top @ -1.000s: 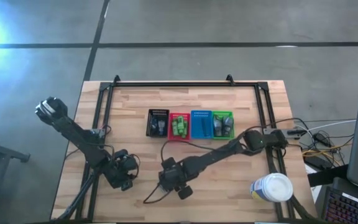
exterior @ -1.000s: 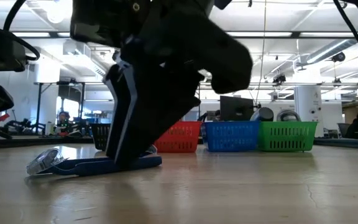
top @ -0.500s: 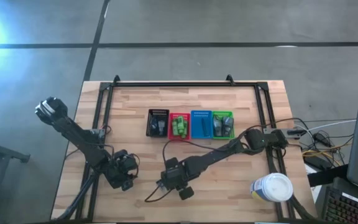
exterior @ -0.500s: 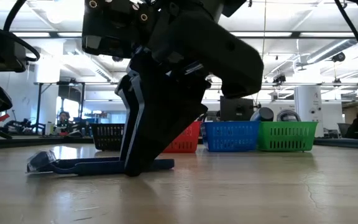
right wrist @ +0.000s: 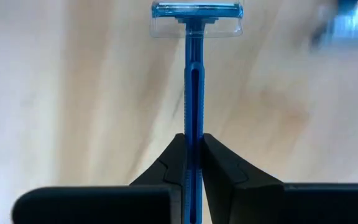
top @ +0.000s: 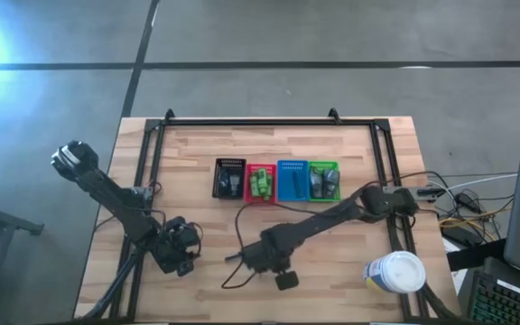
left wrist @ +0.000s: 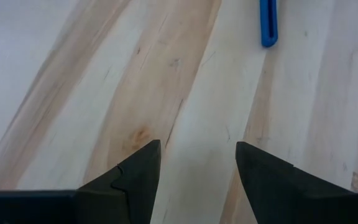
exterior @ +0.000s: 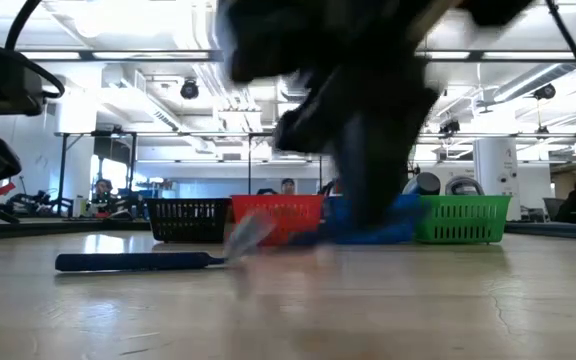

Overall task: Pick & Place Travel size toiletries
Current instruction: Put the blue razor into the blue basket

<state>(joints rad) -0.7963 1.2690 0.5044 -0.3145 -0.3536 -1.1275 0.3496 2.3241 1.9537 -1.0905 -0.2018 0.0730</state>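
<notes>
Tabletop (top: 197, 144) is bearing four mesh baskets in a row, black (top: 228, 178), red (top: 260, 181), blue (top: 292, 180) and green (top: 323, 180), with a white tub (top: 395, 273) standing at the near right corner; green packets (top: 260, 186) are sitting in the red basket. The left gripper (left wrist: 197, 146) is waiting low over bare wood at the near left, its fingers spread with nothing between them. The right gripper (right wrist: 194, 140) is working near the front middle, its fingers pinching the slim handle of a blue razor (right wrist: 194, 74), head pointing forward past the tips. I am judging this razor to be light, stiff and smooth plastic, so it is likely to swivel in a narrow pinch; a hold on the handle well back from the capped blade head is looking the safest. A second blue razor (exterior: 133, 262) is lying flat on the table near the front. In the low view the right gripper is smearing into a dark blur, its load a blue streak; from above the held razor is staying hidden under the arm, and most basket contents are too small to be sorting out.
</notes>
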